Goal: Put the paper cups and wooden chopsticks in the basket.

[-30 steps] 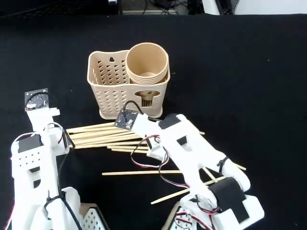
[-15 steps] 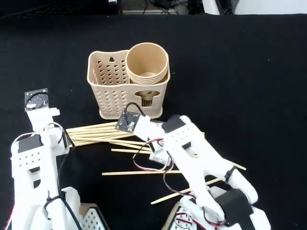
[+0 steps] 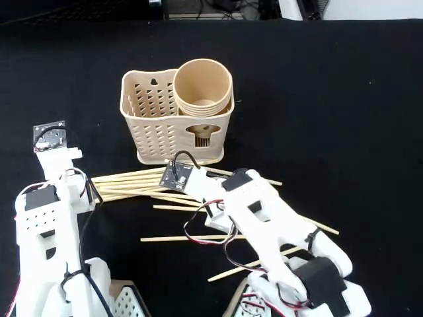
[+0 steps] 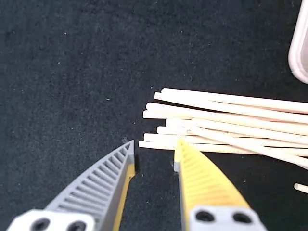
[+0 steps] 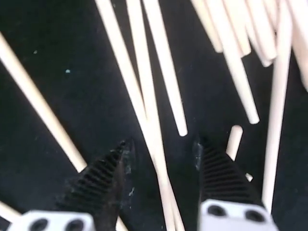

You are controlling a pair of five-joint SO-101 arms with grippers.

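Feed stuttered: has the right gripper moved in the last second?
Yes: in the high view, the right gripper has backed slightly away from the basket.

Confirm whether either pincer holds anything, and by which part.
Nothing held. Left pincer is open at the ends of the pale wooden chopsticks; right pincer is open astride two crossed chopsticks, not clamped.

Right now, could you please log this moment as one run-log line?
paper cups: stacked in basket | chopsticks: loose on table | left fingers: open at chopstick ends | right fingers: open, straddling two crossed chopsticks
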